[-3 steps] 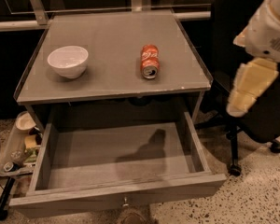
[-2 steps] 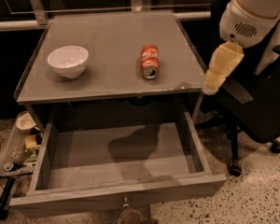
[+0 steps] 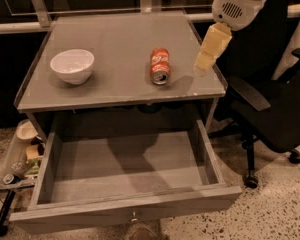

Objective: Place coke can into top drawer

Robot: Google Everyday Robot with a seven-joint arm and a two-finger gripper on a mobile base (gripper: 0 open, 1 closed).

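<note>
The coke can (image 3: 159,65) is red-orange with a silver end and lies on its side on the grey tabletop (image 3: 120,44), its open end toward me. The top drawer (image 3: 130,204) is pulled fully open below the tabletop and holds nothing; its small knob (image 3: 134,215) shows on the front panel. My gripper (image 3: 204,65) hangs from the white arm at the upper right, over the tabletop's right edge, a short way right of the can and above it. It holds nothing.
A white bowl (image 3: 72,65) stands on the left of the tabletop. A black office chair (image 3: 270,109) stands close on the right. A small cart with a cup (image 3: 26,131) and clutter is at the lower left. Speckled floor lies below.
My arm and gripper have moved left and back, from beside the table's right side to over the tabletop's right edge, nearer the can. The can, bowl and drawer have not moved.
</note>
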